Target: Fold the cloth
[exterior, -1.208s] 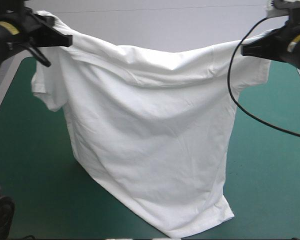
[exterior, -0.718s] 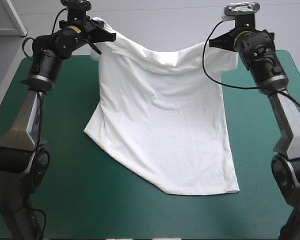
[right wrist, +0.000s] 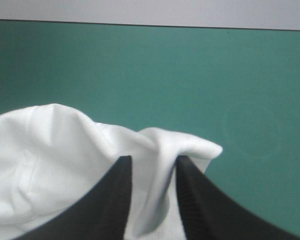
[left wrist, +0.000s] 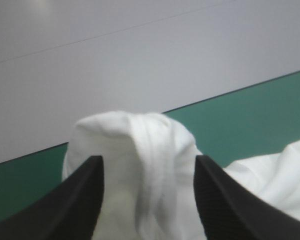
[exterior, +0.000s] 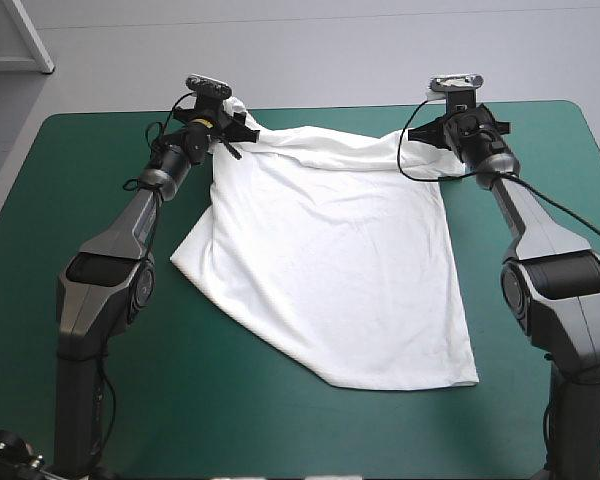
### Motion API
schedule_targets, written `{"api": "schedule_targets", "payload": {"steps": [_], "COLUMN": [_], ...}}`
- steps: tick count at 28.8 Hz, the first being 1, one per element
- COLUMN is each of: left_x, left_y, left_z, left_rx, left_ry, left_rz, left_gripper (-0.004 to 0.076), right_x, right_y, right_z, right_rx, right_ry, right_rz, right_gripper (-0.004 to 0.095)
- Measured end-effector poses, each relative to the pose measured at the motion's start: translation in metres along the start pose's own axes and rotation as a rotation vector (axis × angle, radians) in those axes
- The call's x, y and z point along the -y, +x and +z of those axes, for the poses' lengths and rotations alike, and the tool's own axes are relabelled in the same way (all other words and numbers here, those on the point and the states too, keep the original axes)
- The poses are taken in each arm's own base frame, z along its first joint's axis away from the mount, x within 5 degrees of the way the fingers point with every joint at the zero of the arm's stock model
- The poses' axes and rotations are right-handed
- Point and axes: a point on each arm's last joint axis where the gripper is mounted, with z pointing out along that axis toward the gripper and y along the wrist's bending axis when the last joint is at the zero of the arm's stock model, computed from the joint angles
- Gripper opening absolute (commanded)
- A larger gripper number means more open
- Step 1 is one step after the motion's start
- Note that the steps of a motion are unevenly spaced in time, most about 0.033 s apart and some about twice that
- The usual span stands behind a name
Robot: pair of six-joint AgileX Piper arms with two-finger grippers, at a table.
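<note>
High view, set against the earlier ones: the T-shirt (exterior: 330, 260), which earlier hung as a curtain between raised arms, now lies spread on the teal-green surface (exterior: 70, 200). Its hem is toward the near edge, its shoulders toward the far edge. Both arms are stretched forward and low. Only the shoulder line is off the cover, sagging between the left gripper (exterior: 242, 130) and the right gripper (exterior: 415, 138).

Jaws: in the left wrist view they stand well apart. A thick bunch of white cloth stands upright between them, not visibly pinched; we read this as letting go. In the right wrist view they are narrow, but opening, with a fold of the shoulder loose between them.

Meaning for the task: we judge the laying-out nearly finished and the folding proper not yet begun. The body lies fairly smooth, with light creases only. Its left side runs slantwise, one corner jutting toward the left arm, so the outline is not square.

Edges and room: the shoulders are near the far edge but inside it, and the hem corner is well inside the near edge. Bare cover is wide on both sides and in front of the hem. We note ample room to draw the arms back and re-grasp, but little margin for pushing further forward.
</note>
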Motion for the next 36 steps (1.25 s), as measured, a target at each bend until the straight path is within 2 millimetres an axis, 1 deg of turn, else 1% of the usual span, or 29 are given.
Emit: {"api": "schedule_targets", "payload": {"steps": [2, 3, 4, 7, 9, 11, 13, 15, 17, 20, 21, 23, 26, 28, 30, 33, 36], "left_x": [0.001, 0.002, 0.002, 0.004, 0.004, 0.003, 0.002, 0.001, 0.001, 0.001, 0.002, 0.002, 0.003, 0.003, 0.003, 0.002, -0.003], "left_y": [-0.008, -0.014, -0.026, -0.063, -0.086, -0.1, -0.107, -0.108, -0.106, -0.099, -0.096, -0.083, -0.057, -0.037, -0.019, 0.003, 0.024], "left_z": [-0.006, -0.01, -0.02, -0.057, -0.088, -0.113, -0.136, -0.151, -0.161, -0.164, -0.164, -0.165, -0.17, -0.178, -0.186, -0.192, -0.191], "left_rx": [-0.026, -0.04, -0.064, -0.123, -0.158, -0.208, -0.282, -0.363, -0.434, -0.49, -0.507, -0.567, -0.679, -0.763, -0.835, -0.918, -0.969], "left_ry": [0.024, 0.041, 0.067, 0.135, 0.157, 0.158, 0.152, 0.151, 0.147, 0.135, 0.134, 0.129, 0.102, 0.077, 0.057, 0.038, 0.031], "left_rz": [0.016, 0.019, 0.027, 0.045, 0.042, 0.024, 0.009, -0.005, -0.017, -0.049, -0.053, -0.06, -0.058, -0.044, -0.027, -0.025, -0.048], "left_gripper": [0.0469, 0.0469, 0.0469, 0.046, 0.0452, 0.0452, 0.0452, 0.0452, 0.0452, 0.0451, 0.0451, 0.0451, 0.0452, 0.0452, 0.0452, 0.0452, 0.0452], "right_x": [0.001, 0.002, 0.004, 0.013, 0.021, 0.028, 0.033, 0.036, 0.038, 0.038, 0.037, 0.034, 0.029, 0.026, 0.025, 0.024, 0.021], "right_y": [-0.003, -0.005, -0.007, -0.018, -0.027, -0.034, -0.038, -0.039, -0.035, -0.022, -0.015, 0.0, 0.028, 0.051, 0.068, 0.092, 0.113], "right_z": [-0.003, -0.006, -0.012, -0.039, -0.064, -0.092, -0.119, -0.141, -0.158, -0.179, -0.185, -0.196, -0.218, -0.234, -0.249, -0.262, -0.27], "right_rx": [0.004, 0.0, -0.008, -0.023, -0.035, -0.05, -0.081, -0.109, -0.152, -0.218, -0.245, -0.286, -0.332, -0.369, -0.385, -0.423, -0.466], "right_ry": [0.003, 0.008, 0.016, 0.043, 0.062, 0.069, 0.063, 0.038, 0.013, -0.013, -0.019, -0.031, -0.057, -0.079, -0.101, -0.139, -0.185], "right_rz": [0.0, 0.003, 0.006, 0.021, 0.039, 0.061, 0.08, 0.094, 0.091, 0.074, 0.067, 0.051, 0.034, 0.023, 0.019, 0.019, 0.017], "right_gripper": [0.0856, 0.0868, 0.0853, 0.0817, 0.0782, 0.074, 0.0717, 0.0708, 0.0706, 0.0691, 0.0687, 0.0687, 0.0683, 0.0683, 0.0683, 0.0683, 0.0683]}}
